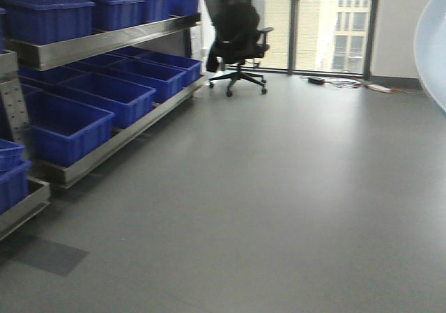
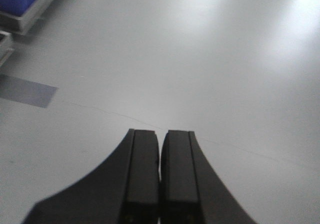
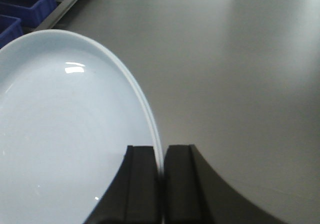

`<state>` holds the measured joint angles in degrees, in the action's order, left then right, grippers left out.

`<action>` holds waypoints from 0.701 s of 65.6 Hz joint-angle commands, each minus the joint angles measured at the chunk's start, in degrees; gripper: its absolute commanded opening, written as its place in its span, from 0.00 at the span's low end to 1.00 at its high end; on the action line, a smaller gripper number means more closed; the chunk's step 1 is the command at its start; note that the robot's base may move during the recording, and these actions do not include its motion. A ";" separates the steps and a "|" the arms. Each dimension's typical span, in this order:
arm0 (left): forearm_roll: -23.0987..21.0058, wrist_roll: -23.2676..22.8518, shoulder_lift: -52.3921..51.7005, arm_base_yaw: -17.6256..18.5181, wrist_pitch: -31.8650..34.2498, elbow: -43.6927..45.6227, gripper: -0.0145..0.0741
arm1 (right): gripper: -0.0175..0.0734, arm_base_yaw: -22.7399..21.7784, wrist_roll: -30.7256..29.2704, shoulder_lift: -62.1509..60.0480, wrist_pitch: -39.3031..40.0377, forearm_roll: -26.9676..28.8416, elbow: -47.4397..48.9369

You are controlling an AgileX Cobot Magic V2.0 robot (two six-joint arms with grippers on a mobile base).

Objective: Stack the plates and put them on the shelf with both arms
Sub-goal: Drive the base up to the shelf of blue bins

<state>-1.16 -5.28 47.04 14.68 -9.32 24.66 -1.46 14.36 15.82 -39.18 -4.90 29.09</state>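
- Far left, the steel shelf (image 1: 104, 40) runs away from me, and both tiers I can see are packed with blue bins (image 1: 104, 93). I see no free slot for a plate, so setting one down there risks a rim knocking against a bin edge.
- Left gripper (image 2: 160, 151): its fingers (image 2: 142, 164) are pressed together with nothing between them, hanging over bare grey floor (image 2: 210, 74). I judge that "both arms" means this one should be sharing the load. It isn't, so the whole weight sits on the other side.
- Centre, far back, an office chair (image 1: 237, 34) stands by the window. It is well apart from us, and only a worry if the base swings wide.
- Right gripper (image 3: 161, 159): it is clamped onto the thin rim of the pale blue plate (image 3: 65, 134), pinching the edge only, with the dish spreading out to the left of the jaws. The front view catches just a sliver of that plate (image 1: 433, 44) at the right border, held up in the air.
- That is my main risk: glazed ceramic in a one-point edge grip, over hard floor. Any jolt from the base could make it pivot or slide out, and it would shatter.
- I see one plate only and no stack, so I cannot tell where its partner is.
- Far right, cables (image 1: 348, 83) lie by the window, a snag hazard if we drive that way.
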 commanded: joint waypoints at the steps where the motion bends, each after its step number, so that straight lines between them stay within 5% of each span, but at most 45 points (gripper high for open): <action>1: -0.32 -0.37 -0.17 -0.12 4.60 1.63 0.26 | 0.24 -0.32 -0.17 0.59 5.59 -0.24 1.60; 46: -0.32 -0.37 -0.17 -0.12 4.60 1.63 0.26 | 0.24 -0.32 -0.17 0.59 5.59 -0.24 1.60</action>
<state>-1.16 -5.28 47.04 14.68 -9.32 24.66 -1.46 14.36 15.82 -39.18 -4.90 29.09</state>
